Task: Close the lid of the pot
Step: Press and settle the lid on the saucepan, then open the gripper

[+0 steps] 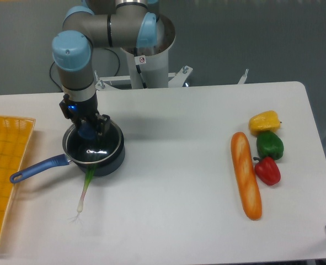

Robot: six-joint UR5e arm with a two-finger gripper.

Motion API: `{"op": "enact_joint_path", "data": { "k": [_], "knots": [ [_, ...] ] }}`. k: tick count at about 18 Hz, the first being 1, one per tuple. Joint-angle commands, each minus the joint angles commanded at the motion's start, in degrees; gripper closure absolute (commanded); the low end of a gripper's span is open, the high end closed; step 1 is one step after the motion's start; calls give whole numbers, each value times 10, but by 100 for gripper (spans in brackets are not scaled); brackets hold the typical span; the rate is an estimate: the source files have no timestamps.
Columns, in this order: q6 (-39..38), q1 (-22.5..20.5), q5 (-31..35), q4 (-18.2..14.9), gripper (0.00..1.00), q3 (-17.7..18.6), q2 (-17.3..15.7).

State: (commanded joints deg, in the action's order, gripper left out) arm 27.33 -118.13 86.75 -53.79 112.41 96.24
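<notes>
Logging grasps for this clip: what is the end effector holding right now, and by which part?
The end effector holds the lid by its blue knob, over the pot.

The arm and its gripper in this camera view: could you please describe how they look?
The arm is built of grey metallic tubes with light blue caps at the joints, and it rises from a white pedestal that bears a small rectangular red-and-white sticker. A black cable loops behind it. The gripper is small and black, with a blue light glowing on its housing.
</notes>
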Motion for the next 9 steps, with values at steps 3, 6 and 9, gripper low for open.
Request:
{"op": "enact_joint_path", "data": {
  "k": [3, 6, 9],
  "knots": [
    [0, 1, 0, 0, 62, 0, 3],
    [0, 1, 0, 0, 62, -1, 4],
    [0, 1, 0, 0, 62, -2, 7]
  ]
}}
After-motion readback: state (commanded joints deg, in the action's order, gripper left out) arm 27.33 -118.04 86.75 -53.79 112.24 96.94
